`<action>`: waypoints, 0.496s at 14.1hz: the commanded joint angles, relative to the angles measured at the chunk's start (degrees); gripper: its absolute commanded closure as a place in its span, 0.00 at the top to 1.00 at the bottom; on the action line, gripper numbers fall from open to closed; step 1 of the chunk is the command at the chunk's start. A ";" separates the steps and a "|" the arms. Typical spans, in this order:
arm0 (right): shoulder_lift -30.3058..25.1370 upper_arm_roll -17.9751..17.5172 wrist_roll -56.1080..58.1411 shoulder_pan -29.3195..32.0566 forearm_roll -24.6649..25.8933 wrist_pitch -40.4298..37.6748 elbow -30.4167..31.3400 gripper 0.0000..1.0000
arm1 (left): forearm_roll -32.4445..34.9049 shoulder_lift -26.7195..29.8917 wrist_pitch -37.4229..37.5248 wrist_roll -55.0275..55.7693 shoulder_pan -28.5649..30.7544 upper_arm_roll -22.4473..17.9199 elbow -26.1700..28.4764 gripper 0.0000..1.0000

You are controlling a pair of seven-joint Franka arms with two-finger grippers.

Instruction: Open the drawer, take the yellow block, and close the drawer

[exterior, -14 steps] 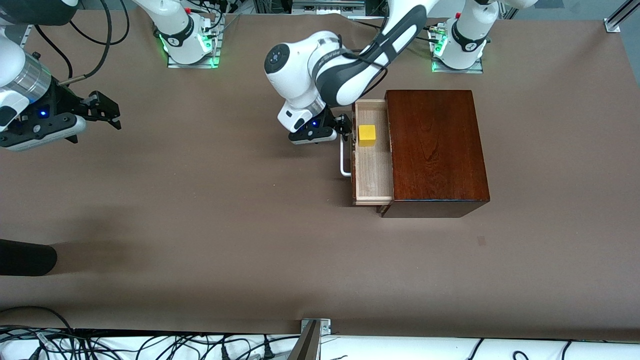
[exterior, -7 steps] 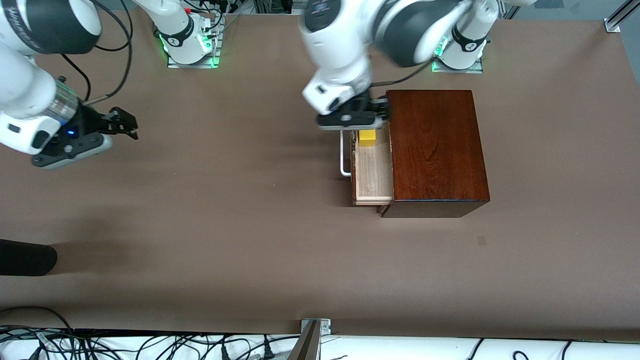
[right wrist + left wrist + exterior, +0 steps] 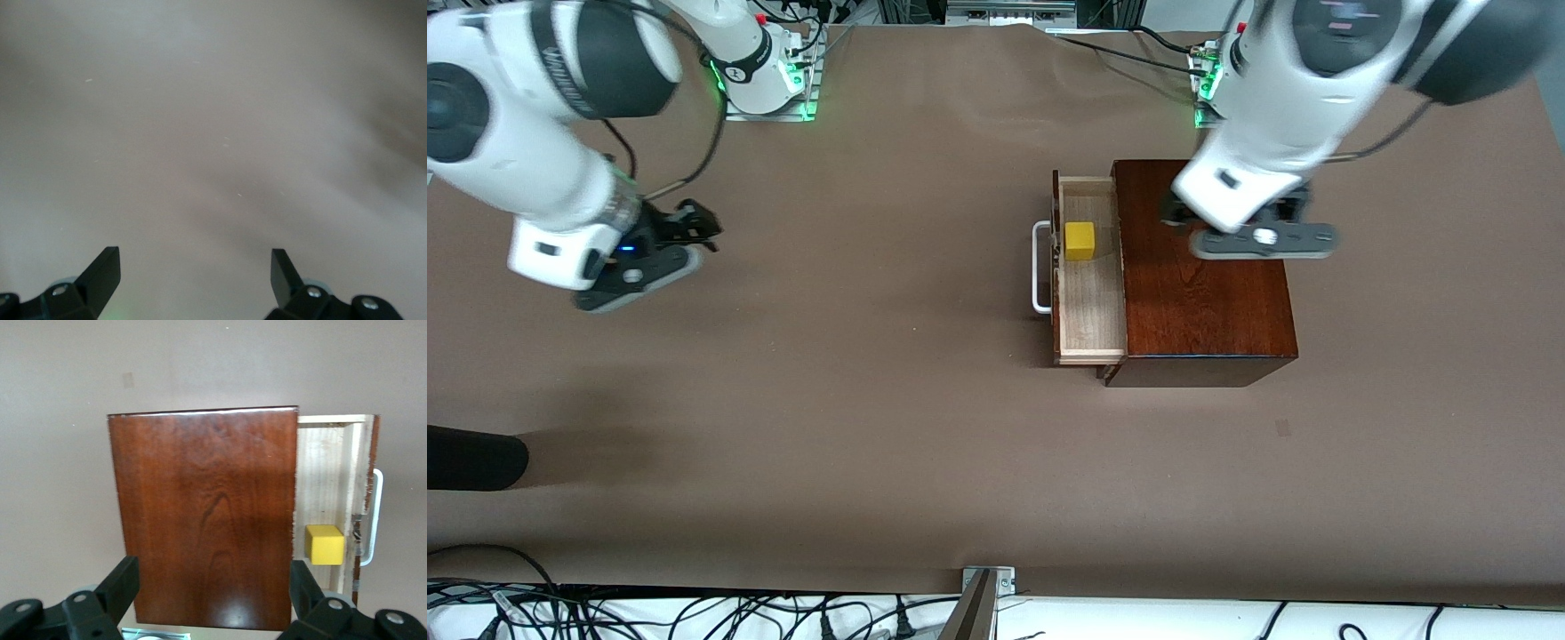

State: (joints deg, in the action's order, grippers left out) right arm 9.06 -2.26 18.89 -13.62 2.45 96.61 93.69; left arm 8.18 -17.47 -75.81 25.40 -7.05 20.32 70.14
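Observation:
The drawer (image 3: 1089, 307) of the dark reddish-brown box (image 3: 1200, 302) stands pulled out, showing its pale interior and white bar handle (image 3: 1037, 267). The yellow block (image 3: 1080, 240) sits in the drawer, in the part farther from the front camera. My left gripper (image 3: 1249, 233) hovers over the box top, open and empty. The left wrist view shows the box top (image 3: 203, 513), the block (image 3: 325, 543), the handle (image 3: 375, 513) and my open left gripper (image 3: 210, 587). My right gripper (image 3: 694, 229) is open and empty over bare table toward the right arm's end; the right wrist view (image 3: 193, 273) shows only table.
A dark rounded object (image 3: 471, 458) lies at the table's edge at the right arm's end. A metal bracket (image 3: 985, 582) and cables sit along the table edge nearest the front camera. Brown table surface (image 3: 871, 356) spreads between the right gripper and the drawer.
My left gripper left the drawer handle, rose and swung over the box top. My right gripper moved toward the table's middle. The drawer stayed open with the block inside.

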 commanded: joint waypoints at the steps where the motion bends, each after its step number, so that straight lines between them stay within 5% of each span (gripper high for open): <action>1: 0.52 -4.13 4.22 -2.19 -6.28 -2.56 -4.38 1.00 | -1.94 3.22 0.22 -7.61 2.83 -2.20 2.71 1.00; 5: 9.54 -14.77 4.76 -7.54 -11.68 -1.78 -14.55 1.00 | -8.87 11.74 -7.49 -20.18 1.87 -14.94 15.17 1.00; 7: 15.61 -15.31 3.96 -13.94 -10.80 1.46 -20.19 1.00 | -8.71 14.11 -11.19 -21.10 1.78 -16.98 19.22 1.00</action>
State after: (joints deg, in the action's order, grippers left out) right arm 16.15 -17.04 22.86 -22.85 -8.41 97.23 82.59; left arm 0.79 -9.03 -82.30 6.53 -4.78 5.36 81.06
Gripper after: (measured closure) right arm 0.000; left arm 0.000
